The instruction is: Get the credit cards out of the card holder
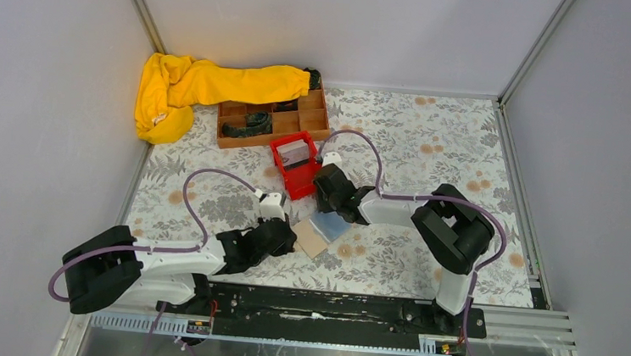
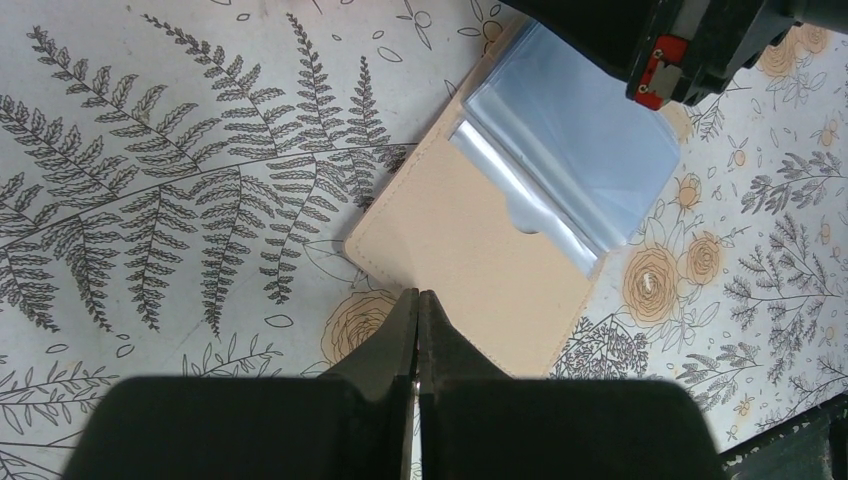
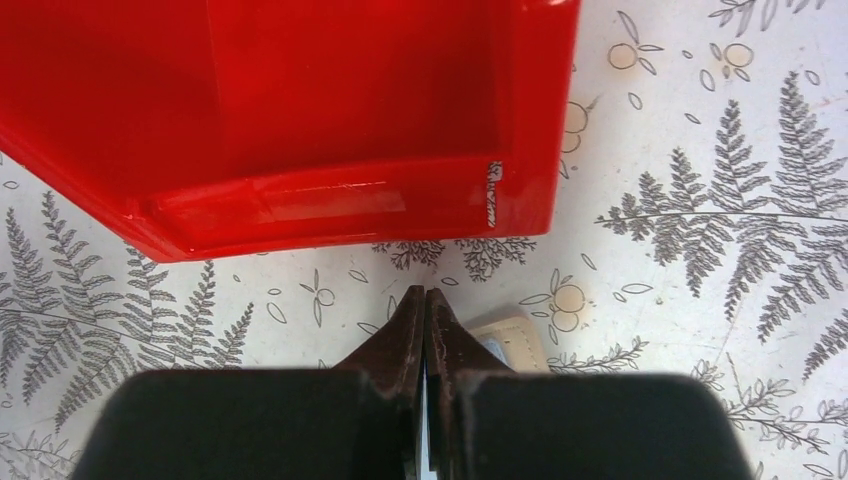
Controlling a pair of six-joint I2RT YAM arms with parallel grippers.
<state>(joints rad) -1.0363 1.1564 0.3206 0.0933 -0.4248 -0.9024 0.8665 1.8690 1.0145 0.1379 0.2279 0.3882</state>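
Left arm (image 1: 178, 256) extended forward and to the right, held low. Left gripper (image 2: 418, 300) had its jaws pressed together, with nothing between them. Right arm (image 1: 395, 208) was folded at the elbow, its forearm directed leftward. Right gripper (image 3: 425, 297) was likewise closed and empty.

On the floral table (image 1: 434, 145) lie the card holder (image 1: 314, 241), red bin (image 1: 298, 182), wooden tray (image 1: 274, 139) and yellow cloth (image 1: 174, 90).

The red bin (image 3: 530, 120) is glossy plastic; the card holder (image 2: 450, 260) looks matt, its sleeves (image 2: 590, 150) shiny.
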